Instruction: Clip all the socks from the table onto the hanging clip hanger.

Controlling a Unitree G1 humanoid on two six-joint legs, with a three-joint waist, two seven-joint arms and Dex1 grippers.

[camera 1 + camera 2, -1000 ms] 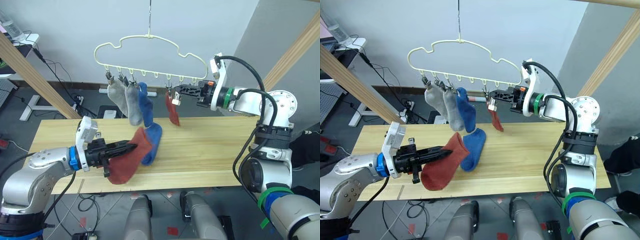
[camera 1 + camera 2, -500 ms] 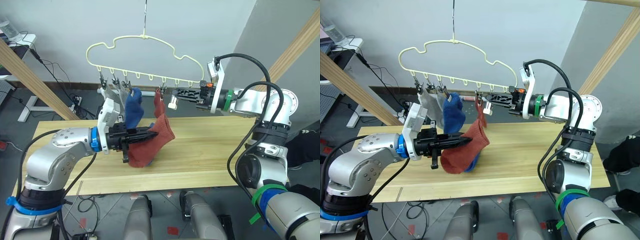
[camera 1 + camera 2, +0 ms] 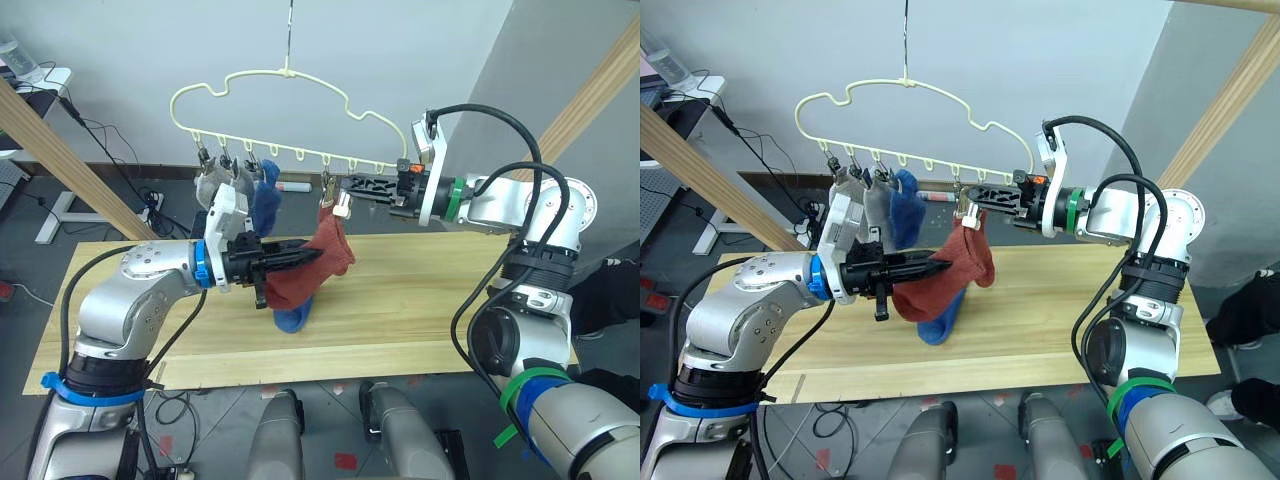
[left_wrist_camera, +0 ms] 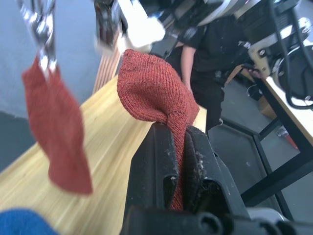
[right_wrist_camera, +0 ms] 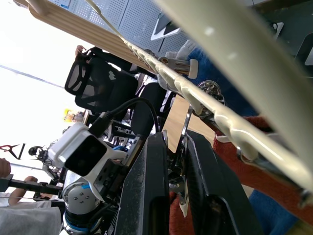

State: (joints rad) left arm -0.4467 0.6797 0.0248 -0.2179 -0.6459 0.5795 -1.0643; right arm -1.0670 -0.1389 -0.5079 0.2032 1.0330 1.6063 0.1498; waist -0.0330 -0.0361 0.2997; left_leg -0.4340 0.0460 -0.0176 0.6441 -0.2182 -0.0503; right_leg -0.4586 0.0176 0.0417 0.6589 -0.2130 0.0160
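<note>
Socks: one red sock (image 3: 312, 268) is pinched in the left claw (image 3: 315, 254), raised over the worktop (image 3: 420, 300) under the hanger (image 3: 285, 115). Grey socks (image 3: 218, 185) and a blue sock (image 3: 266, 195) hang clipped; another blue one (image 3: 292, 318) lies mid-worktop. Right claw (image 3: 345, 186) is closed on a clip (image 3: 327, 189).

Left arm bent at elbow, forearm level, reaching inward. Left gripper (image 3: 312, 255) pinched closed on a red sock (image 3: 318, 262). Right arm stretched across toward robot's left, forearm horizontal. Right gripper (image 3: 345, 186) closed around a metal clip (image 3: 343, 204).
</note>
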